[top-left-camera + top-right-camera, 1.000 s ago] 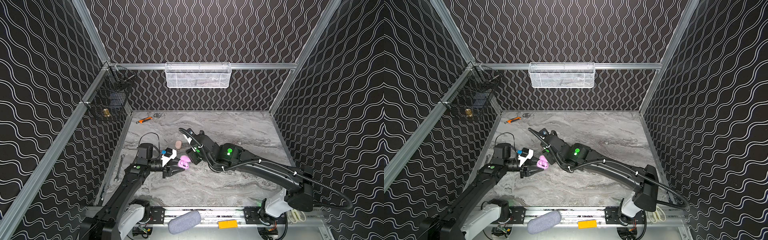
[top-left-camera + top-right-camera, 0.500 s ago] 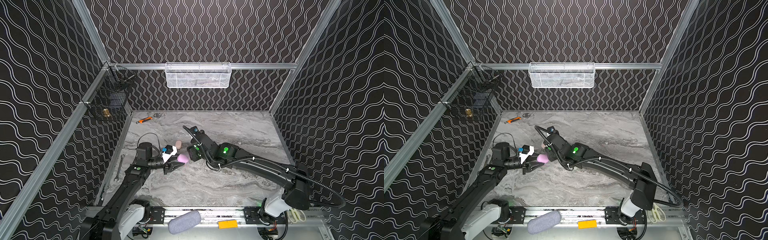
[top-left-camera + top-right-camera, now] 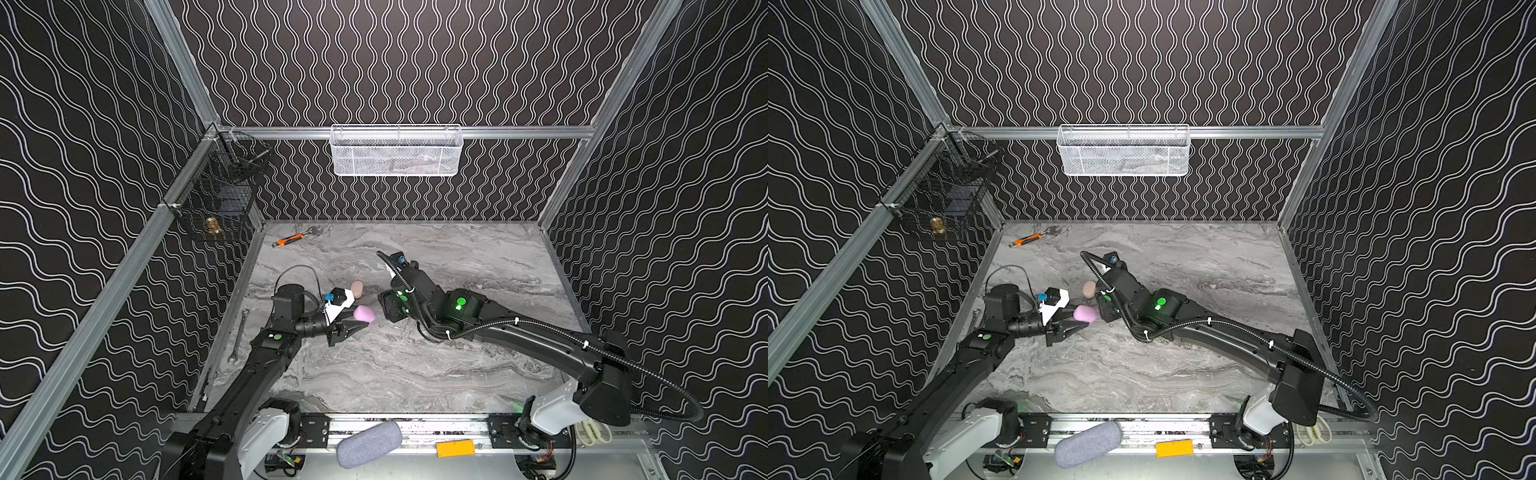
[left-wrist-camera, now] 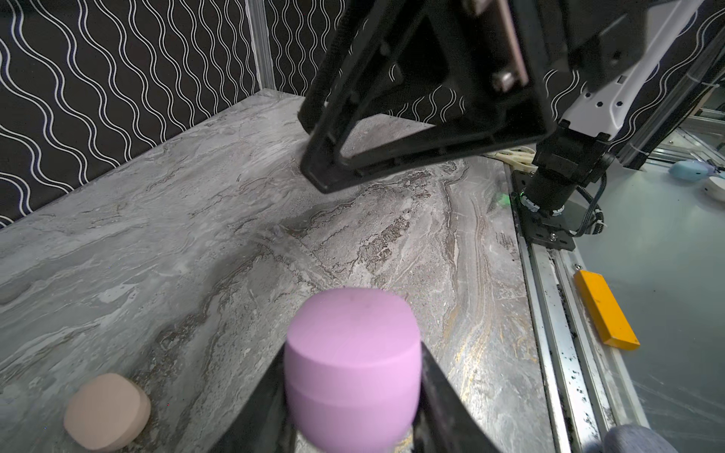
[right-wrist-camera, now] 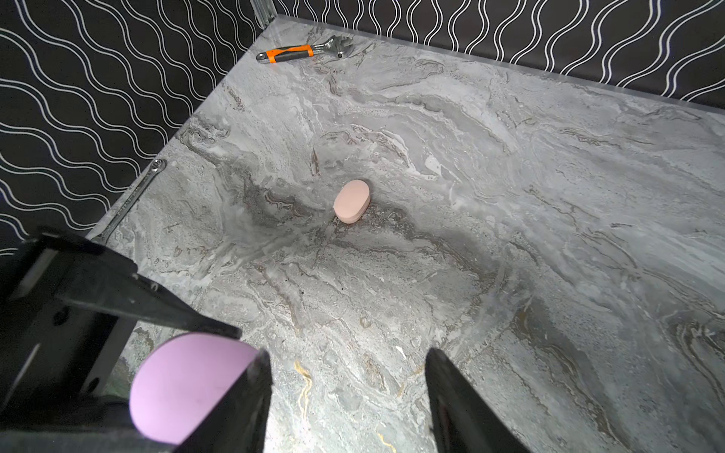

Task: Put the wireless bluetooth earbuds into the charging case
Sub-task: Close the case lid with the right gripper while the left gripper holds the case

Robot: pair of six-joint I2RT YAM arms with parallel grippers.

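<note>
My left gripper is shut on a lilac-pink charging case and holds it well above the marble table, lid closed. To the right of the case, close to it, my right gripper stands open with only bare table between its fingers. In the right wrist view the pink case lies outside one finger. A peach charging case rests closed on the table behind them. The earbuds are out of view.
An orange-handled wrench lies at the back left, and a silver spanner runs along the left wall. A white mesh basket and a black wire basket hang on the walls. A grey pouch and a yellow block sit on the front rail.
The pink case looked open a second ago and now shows closed. My right gripper has drawn back from it to the right and spread slightly. The left gripper has shifted a little.
</note>
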